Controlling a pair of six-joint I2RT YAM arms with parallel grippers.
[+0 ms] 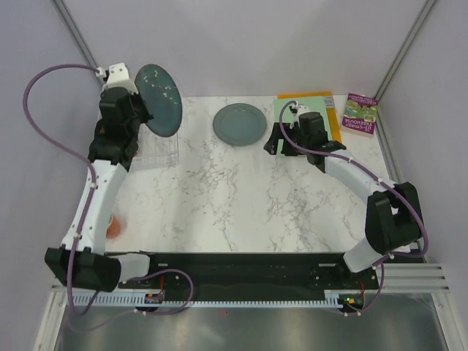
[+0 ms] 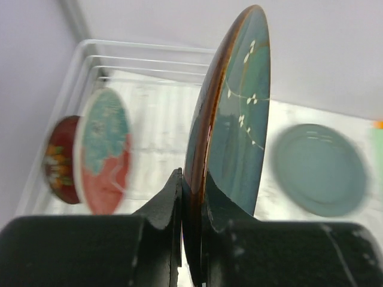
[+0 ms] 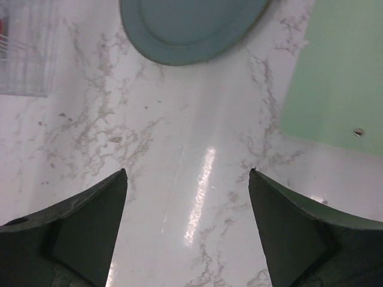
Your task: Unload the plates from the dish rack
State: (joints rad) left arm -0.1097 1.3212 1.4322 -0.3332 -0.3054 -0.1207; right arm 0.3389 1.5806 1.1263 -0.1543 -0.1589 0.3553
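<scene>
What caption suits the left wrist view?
Left gripper clamps the teal plate on edge; two red plates stand in the dish rack.

Left arm raised and reaching forward, left hand [image 2: 191, 200] pinched tight on teal plate [image 2: 236, 119] rim. Right arm elbow out, right hand [image 3: 187, 176] angled down, fingers wide apart, holding nothing.

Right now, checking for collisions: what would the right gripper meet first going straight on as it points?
Likely the bare marble table, before the grey-green plate beyond it; the open right gripper tilts down at it, though depth is unclear.
</scene>
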